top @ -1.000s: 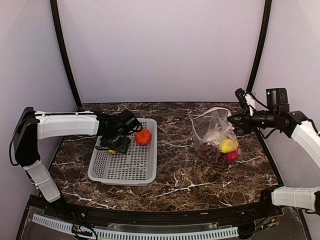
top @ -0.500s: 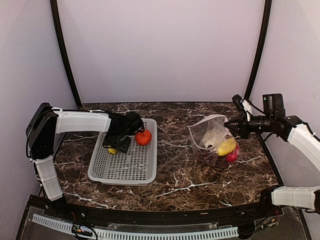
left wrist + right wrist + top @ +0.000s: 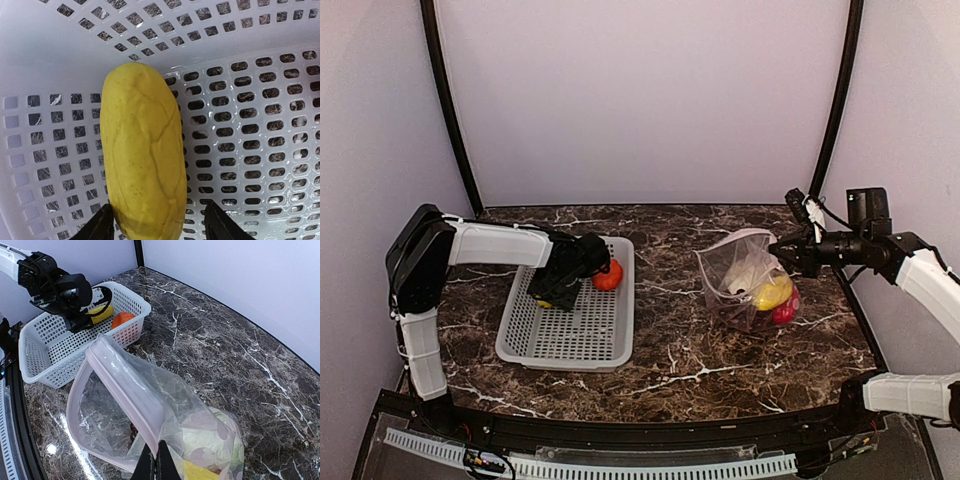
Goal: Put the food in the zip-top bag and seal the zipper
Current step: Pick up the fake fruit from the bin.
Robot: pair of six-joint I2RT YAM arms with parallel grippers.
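Pickup in hand: left jaws apart astride the yellow fruit in the basket; next, close and lift. Right jaws are pinched on the rim of the zip-top bag on the desk, zipper unsealed. Basket holds two, counting the orange piece; three show in the bag: cauliflower, second yellow fruit, red pepper.

My left gripper has slid right and down in the mesh basket, over the yellow fruit. My right gripper has dropped, lowering the zip-top bag.

Zip-top bag: clear, glossy plastic film. Basket: smooth perforated plastic. Tabletop: glossy, marble-look. Yellow fruit: matt, creased.
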